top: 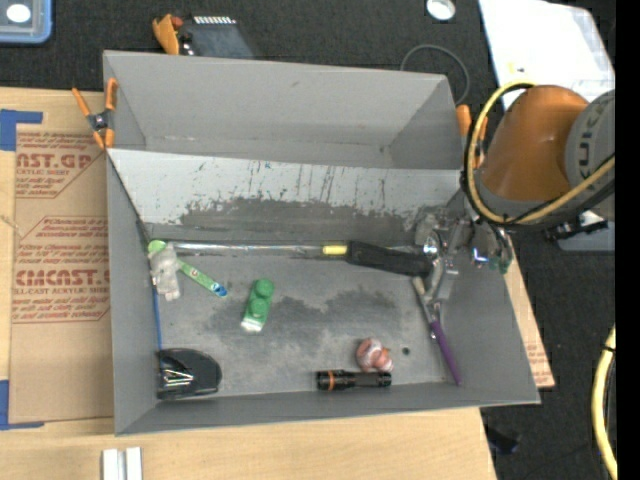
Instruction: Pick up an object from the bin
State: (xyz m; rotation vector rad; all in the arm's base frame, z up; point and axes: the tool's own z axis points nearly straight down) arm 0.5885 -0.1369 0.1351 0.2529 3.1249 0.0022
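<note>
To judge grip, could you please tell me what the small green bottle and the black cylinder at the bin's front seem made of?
The small green bottle looks like matte plastic, judging by its even colour. The black cylinder seems plastic or coated metal; its faint sheen leaves that open.

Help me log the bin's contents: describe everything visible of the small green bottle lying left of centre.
The small green plastic-looking bottle lies on its side on the grey metal bin's floor, left of centre. Its rounded green cap end points toward the back wall, its whitish end toward the front. Nothing touches it; a green-and-blue toothbrush lies apart on its left.
</note>
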